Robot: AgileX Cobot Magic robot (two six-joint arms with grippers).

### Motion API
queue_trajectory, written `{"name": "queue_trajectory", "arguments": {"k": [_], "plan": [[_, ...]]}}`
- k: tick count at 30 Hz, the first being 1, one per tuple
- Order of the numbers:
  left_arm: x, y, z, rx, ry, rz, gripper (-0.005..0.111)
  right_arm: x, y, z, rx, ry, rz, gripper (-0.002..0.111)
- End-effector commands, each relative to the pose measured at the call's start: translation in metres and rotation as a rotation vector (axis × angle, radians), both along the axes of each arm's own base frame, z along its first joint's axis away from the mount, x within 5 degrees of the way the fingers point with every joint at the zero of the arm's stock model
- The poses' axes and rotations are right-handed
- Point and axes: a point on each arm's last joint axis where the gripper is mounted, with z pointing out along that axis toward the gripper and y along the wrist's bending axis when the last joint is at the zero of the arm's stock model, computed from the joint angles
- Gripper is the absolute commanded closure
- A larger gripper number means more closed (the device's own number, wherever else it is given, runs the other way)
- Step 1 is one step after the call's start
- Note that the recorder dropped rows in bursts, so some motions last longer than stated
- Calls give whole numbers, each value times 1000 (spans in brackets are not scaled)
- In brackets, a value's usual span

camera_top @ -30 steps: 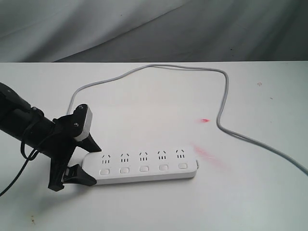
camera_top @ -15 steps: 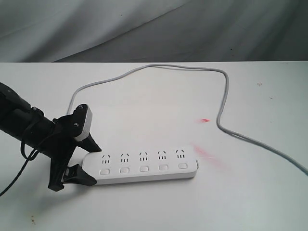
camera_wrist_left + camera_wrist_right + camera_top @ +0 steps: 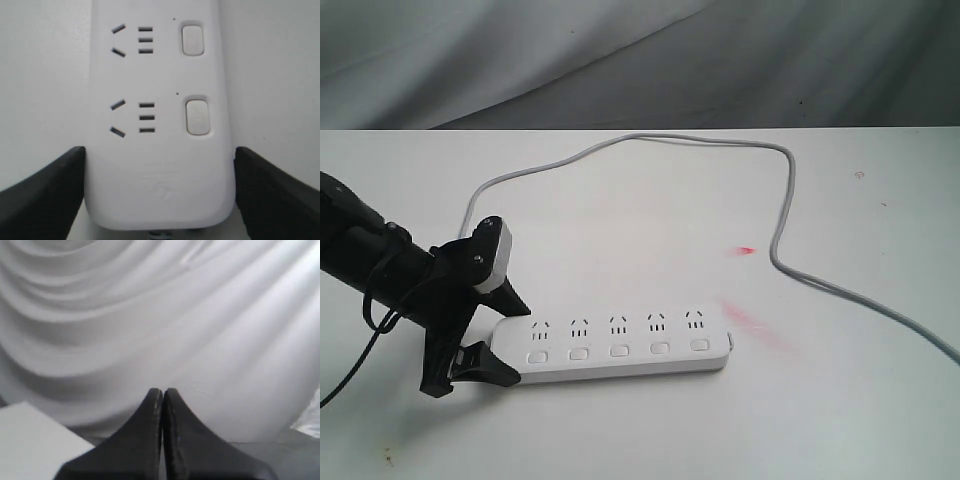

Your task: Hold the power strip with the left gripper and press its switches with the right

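Observation:
The white power strip (image 3: pixel 620 368) lies flat on the white table (image 3: pixel 640 430), with its row of switches (image 3: pixel 619 350) along the near side. My left gripper (image 3: pixel 518 345) straddles the strip's left end, one black finger against each long side, shut on it. In the left wrist view the power strip (image 3: pixel 157 150) fills the span between the fingers (image 3: pixel 50 190), and two switches (image 3: pixel 197 116) show. My right gripper (image 3: pixel 163 390) is shut with nothing in it. It faces grey cloth and is out of the exterior view.
The grey cord (image 3: pixel 780 200) loops from the strip's left end across the back of the table and runs off at the right edge. Two red smears (image 3: pixel 752 325) mark the table right of the strip. Grey cloth (image 3: pixel 640 60) hangs behind the table.

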Motion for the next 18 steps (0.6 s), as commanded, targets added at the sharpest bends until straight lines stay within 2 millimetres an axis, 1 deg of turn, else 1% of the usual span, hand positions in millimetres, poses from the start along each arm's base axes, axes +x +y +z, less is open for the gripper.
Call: {"name": "queue_trajectory", "arguments": {"k": [1, 3, 5, 9, 12, 14, 18], "plan": [[1, -1, 1, -2, -9, -6, 64, 6, -17, 6, 371, 107, -134, 108], [1, -1, 1, -2, -9, -6, 64, 3, -24, 6, 446, 114, -172, 108], [1, -1, 1, -2, -9, -6, 64, 1, -33, 1, 475, 125, -214, 108], [1, -1, 1, -2, -9, -6, 64, -5, -53, -28, 536, 195, -332, 108], [1, -1, 1, -2, -9, -6, 64, -11, -65, -55, 513, 243, -430, 108], [1, -1, 1, -2, -9, -6, 64, -17, -71, -69, 496, 260, -485, 108], [1, -1, 1, -2, -9, -6, 64, -26, -78, -96, 409, 285, -567, 108]]}}
